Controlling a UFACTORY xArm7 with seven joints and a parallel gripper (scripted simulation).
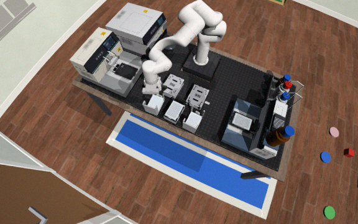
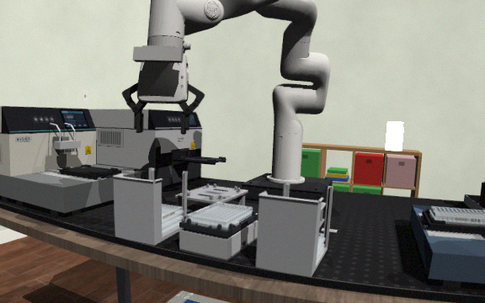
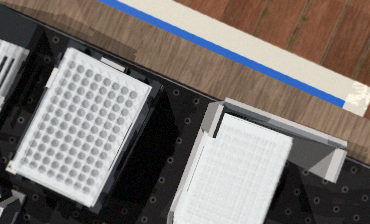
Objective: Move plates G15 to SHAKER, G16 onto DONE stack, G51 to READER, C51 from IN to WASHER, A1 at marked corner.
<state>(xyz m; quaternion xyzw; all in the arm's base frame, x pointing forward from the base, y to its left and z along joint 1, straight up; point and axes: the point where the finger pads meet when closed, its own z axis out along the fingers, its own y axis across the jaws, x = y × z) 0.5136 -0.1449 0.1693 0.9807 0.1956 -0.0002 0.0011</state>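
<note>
My gripper (image 2: 162, 125) is open and empty, high above the left stack rack (image 2: 138, 209). In the top view it (image 1: 151, 89) hangs at the rack's back edge. The wrist view looks down into this rack (image 3: 266, 160), where a white plate (image 3: 236, 172) lies on top of the stack. A white well plate (image 3: 81, 125) sits on the low station beside it, also seen in the top view (image 1: 174, 110) and the side view (image 2: 219, 215). Another plate (image 1: 241, 121) (image 2: 461, 215) sits on the blue instrument at the right. My fingers do not show in the wrist view.
A second stack rack (image 2: 290, 231) stands right of the middle plate. Two empty nests (image 1: 173, 84) (image 1: 197, 96) lie behind. The washer (image 2: 19, 143) and the reader (image 1: 138, 23), with its tray out (image 2: 200, 160), stand at the left. Bottles (image 1: 284, 84) stand at the far right.
</note>
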